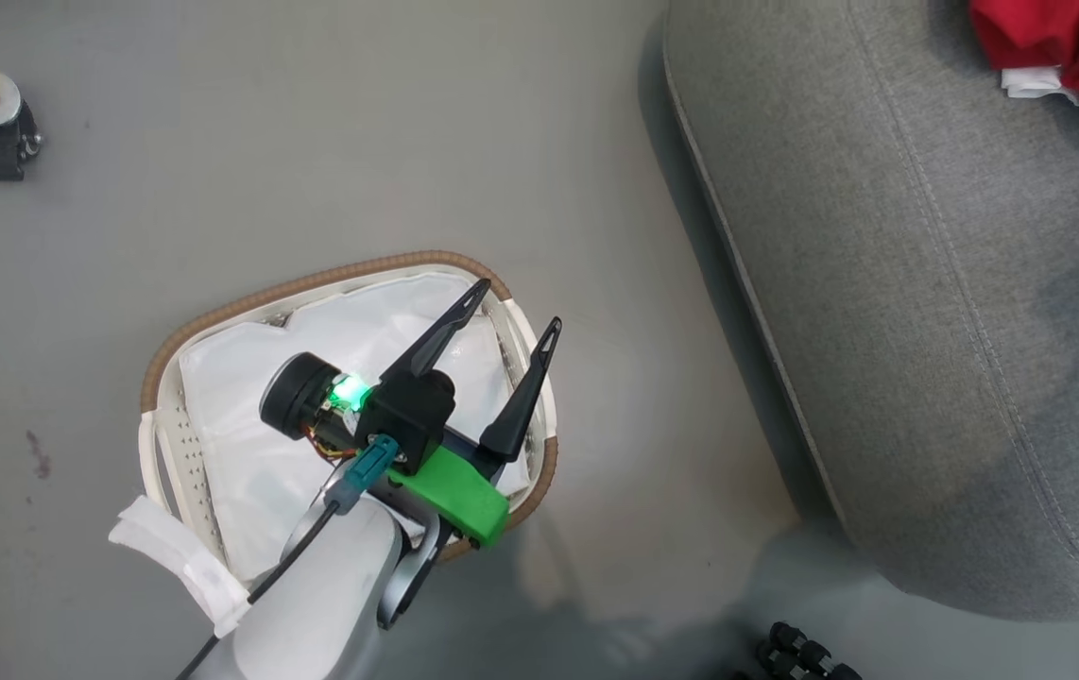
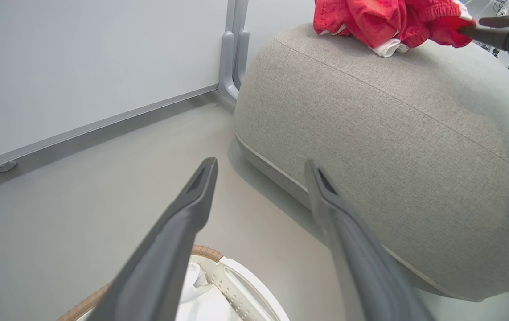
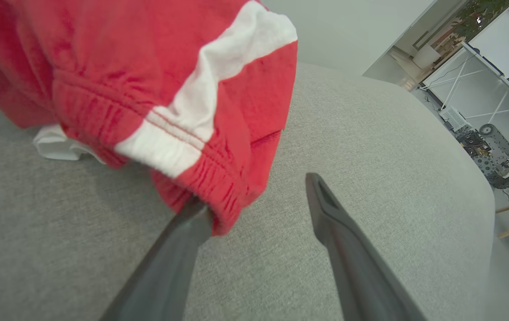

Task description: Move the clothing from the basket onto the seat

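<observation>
Near the middle of my head view the left claw (image 1: 517,306) hangs over the laundry basket (image 1: 313,279), its two fingers spread wide with nothing between them. Under it I see just the white liner (image 1: 247,453). The forearm hides part of the basket's inside, so I cannot rule out a piece tucked there. Grey floor (image 1: 615,236) separates the basket from the sofa seat (image 1: 927,283), which takes up the right half of the frame. The red clothing (image 1: 1069,47) lies bunched on the seat in the upper right corner, well apart from the basket.

In the right wrist view the right claw (image 3: 254,191) sits low over the cushion with its fingers apart, clamped on nothing. The red hem drapes over the tip of the left-hand finger and touches it; the other finger is bare over grey upholstery.

I judge this fabric to be light, limp and a bit clingy, so it will sag and trail. It could ride along on that finger if I pull away sideways, so I would back off along the fingers' own line, away from the pile. If I need to regrip, I would pinch the gathered, ribbed band beside the white stripe, where the cloth is thickest, rather than a single loose layer.
</observation>
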Robot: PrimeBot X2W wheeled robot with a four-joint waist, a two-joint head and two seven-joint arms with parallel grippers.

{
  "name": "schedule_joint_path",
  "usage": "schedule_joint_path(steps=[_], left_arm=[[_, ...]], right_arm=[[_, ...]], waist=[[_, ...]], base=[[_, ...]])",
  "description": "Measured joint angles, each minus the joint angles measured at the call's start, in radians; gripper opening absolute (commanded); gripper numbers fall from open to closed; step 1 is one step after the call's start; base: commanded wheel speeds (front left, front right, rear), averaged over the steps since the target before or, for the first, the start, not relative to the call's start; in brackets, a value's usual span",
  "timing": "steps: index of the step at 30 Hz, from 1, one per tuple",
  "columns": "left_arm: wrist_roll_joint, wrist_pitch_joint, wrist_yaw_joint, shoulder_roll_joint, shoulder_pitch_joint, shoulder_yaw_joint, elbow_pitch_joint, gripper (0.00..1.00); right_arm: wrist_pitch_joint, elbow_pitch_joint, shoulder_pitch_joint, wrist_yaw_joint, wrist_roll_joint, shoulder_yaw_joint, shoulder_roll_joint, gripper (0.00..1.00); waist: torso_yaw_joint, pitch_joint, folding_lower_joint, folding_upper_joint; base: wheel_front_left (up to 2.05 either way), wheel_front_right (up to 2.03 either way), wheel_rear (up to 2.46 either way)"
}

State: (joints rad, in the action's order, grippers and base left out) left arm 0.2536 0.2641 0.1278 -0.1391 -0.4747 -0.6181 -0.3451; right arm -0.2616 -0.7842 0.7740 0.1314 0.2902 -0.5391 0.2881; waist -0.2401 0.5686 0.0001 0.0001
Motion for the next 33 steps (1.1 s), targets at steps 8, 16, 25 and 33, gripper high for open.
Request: schedule_joint_path(steps=[8, 16, 25, 33], left_arm=[[0.033, 0.0, 0.0, 0.025, 0.068, 0.04, 0.007, 1.0], [0.056, 0.0, 0.0, 0.058, 0.131, 0.092, 0.016, 1.0], [0.072, 0.0, 0.0, 0.082, 0.22, 0.191, 0.036, 1.0], [0.091, 0.0, -0.01, 0.088, 0.311, 0.337, 0.068, 1.0]], right_arm=[[0.0, 0.125, -0.189, 0.0, -0.02, 0.062, -0.037, 1.0], [0.0, 0.191, -0.219, 0.0, -0.054, 0.137, -0.019, 1.0], [0.0, 0.218, -0.226, 0.0, -0.101, 0.255, -0.048, 1.0], [0.0, 0.224, -0.266, 0.0, -0.153, 0.341, -0.13, 1.0]], waist=[[-0.007, -0.108, 0.0, 0.0], [0.014, -0.22, -0.0001, 0.0], [0.103, -0.338, -0.0001, 0.0], [0.214, -0.414, -0.0001, -0.0001]], base=[[0.0, 0.0, 0.0], [0.0, 0.0, 0.0], [0.0, 0.0, 0.0], [0.0, 0.0, 0.0]])
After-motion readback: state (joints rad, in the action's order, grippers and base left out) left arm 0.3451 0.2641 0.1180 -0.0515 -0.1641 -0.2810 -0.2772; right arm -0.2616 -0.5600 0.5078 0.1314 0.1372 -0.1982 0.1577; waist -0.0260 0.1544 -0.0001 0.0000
